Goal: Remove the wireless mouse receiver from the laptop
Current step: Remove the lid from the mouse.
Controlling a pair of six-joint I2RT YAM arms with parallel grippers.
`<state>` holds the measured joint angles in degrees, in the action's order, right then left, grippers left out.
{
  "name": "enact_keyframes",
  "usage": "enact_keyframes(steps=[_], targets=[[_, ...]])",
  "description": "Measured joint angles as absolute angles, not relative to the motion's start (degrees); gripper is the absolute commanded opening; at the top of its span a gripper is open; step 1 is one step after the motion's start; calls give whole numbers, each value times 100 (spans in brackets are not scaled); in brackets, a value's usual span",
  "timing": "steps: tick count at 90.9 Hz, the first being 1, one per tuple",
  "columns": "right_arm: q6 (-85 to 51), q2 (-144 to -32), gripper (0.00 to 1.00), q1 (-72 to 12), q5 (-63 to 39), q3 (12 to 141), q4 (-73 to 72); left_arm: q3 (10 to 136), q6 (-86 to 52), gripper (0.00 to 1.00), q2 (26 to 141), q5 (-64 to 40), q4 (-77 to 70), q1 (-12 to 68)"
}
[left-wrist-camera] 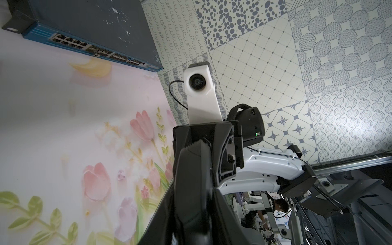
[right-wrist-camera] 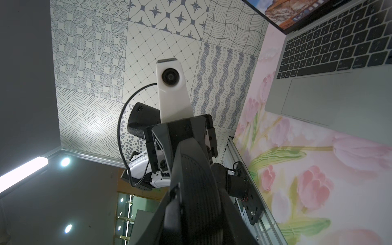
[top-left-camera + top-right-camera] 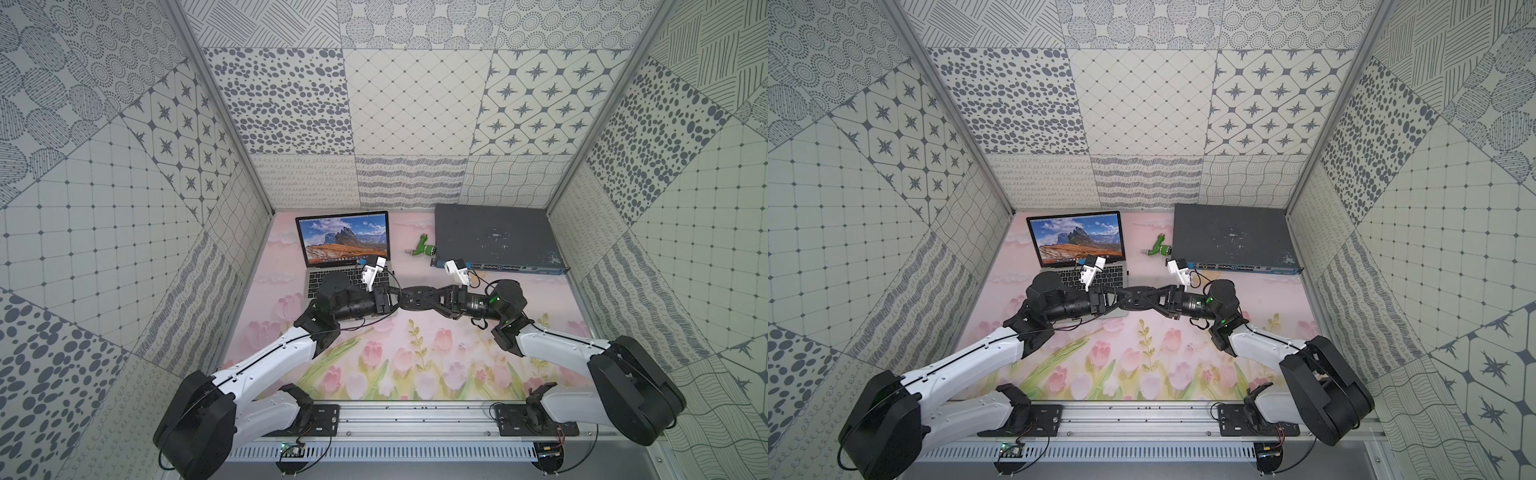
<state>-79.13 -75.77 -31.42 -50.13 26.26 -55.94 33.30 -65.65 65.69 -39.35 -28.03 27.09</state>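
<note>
Both jaw states unclear: left gripper [image 3: 406,301], right gripper [image 3: 427,298] meet beside silver-grey laptop [image 3: 343,241], landscape wallpaper.

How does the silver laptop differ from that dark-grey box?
The silver laptop is open, its screen lit; the dark-grey box is closed and scuffed. The laptop is smaller than the box. The laptop shows black keys; the box, rows of ports. Both lie on the floral mat.
</note>
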Motion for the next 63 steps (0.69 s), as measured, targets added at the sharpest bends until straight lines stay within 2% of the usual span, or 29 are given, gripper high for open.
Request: enact_keyframes(steps=[11,23,49,63], targets=[[-7883,-7577,43,-3144,-5013,2628,-5535,3293,-6573,20,6545,-3918,-2808,2709],[-7839,-7572,50,-3144,-5009,2727,-5271,3269,-6495,19,6525,-3920,-2716,2716],[-7741,-7415,52,-3144,-4987,2851,-4788,3181,-6475,19,6405,-3920,-2663,2657],[-7806,-7413,47,-3144,-4936,2838,-4595,3041,-6523,19,6386,-3922,-2696,2556]])
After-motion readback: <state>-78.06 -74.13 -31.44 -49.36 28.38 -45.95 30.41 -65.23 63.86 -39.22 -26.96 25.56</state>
